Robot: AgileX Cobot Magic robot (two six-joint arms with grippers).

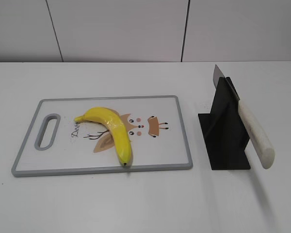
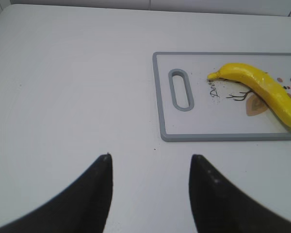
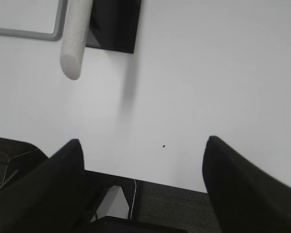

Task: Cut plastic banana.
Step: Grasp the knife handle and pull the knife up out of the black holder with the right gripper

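— Where did the pincers stand, and had either taken hold of anything?

— The left pincer (image 2: 150, 162) was spread wide and empty, hanging over bare table (image 2: 63, 97) on the near left. The right pincer (image 3: 141, 145) was spread too, gripping nothing, above the near edge of the table on the right side. Neither showed in the exterior view.

— And outward from there?

— Beyond the right pincer, the knife (image 1: 254, 133) leaned in its black stand (image 1: 223, 141), white handle (image 3: 72, 43) pointing toward the near edge, blade tip poking up at the far end. Past the left pincer lay the cutting board (image 2: 167, 131), its handle slot on the left.

— The banana?

— The plastic banana (image 1: 111, 128) lay on the board, stem toward the far left, dark tip at the near rim. It looked whole, with no gap along it.

— So how far along?

— I'd judge nothing was done: the knife wasn't picked up, the banana wasn't held, and the cut remained.
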